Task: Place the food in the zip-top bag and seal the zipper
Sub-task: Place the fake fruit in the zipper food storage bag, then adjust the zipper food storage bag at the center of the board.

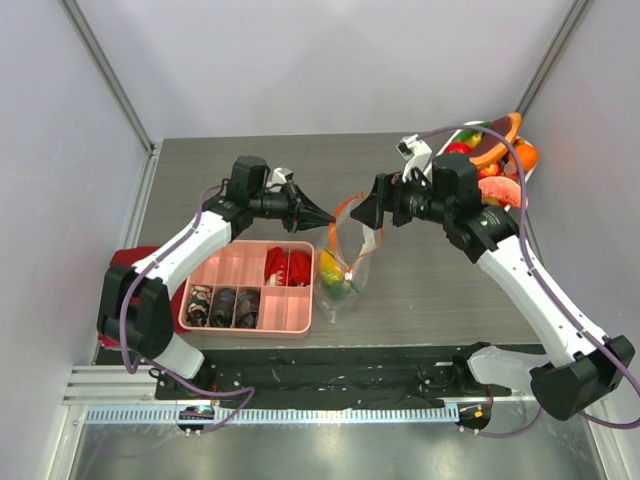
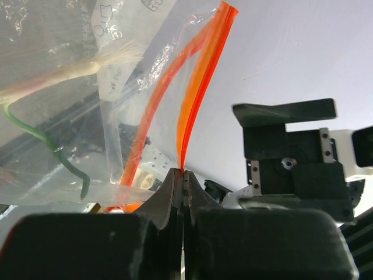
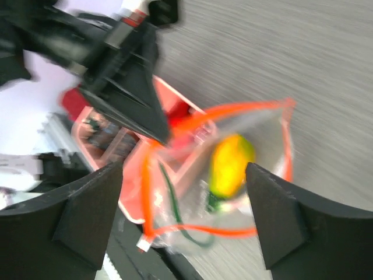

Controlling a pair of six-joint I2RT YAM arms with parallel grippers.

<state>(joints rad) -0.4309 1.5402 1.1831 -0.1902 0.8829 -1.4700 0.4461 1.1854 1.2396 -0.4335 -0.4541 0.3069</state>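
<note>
The clear zip-top bag (image 1: 345, 262) hangs above the table between my two grippers, its mouth open. My left gripper (image 1: 325, 216) is shut on the orange-red zipper strip (image 1: 343, 206). In the left wrist view the closed jaws (image 2: 184, 174) pinch the strip (image 2: 201, 81) at its lower end. A yellow-green toy fruit (image 1: 330, 270) lies inside the bag and also shows in the right wrist view (image 3: 230, 166). My right gripper (image 1: 362, 212) is open and empty just right of the bag's mouth. Its fingers are spread wide over the bag (image 3: 183, 170).
A pink compartment tray (image 1: 292, 312) with dark lumps and red crinkled pieces sits at the left of the bag. A white basket (image 1: 528, 172) with more toy fruit stands at the back right. A red object (image 1: 125, 257) lies at the table's left edge.
</note>
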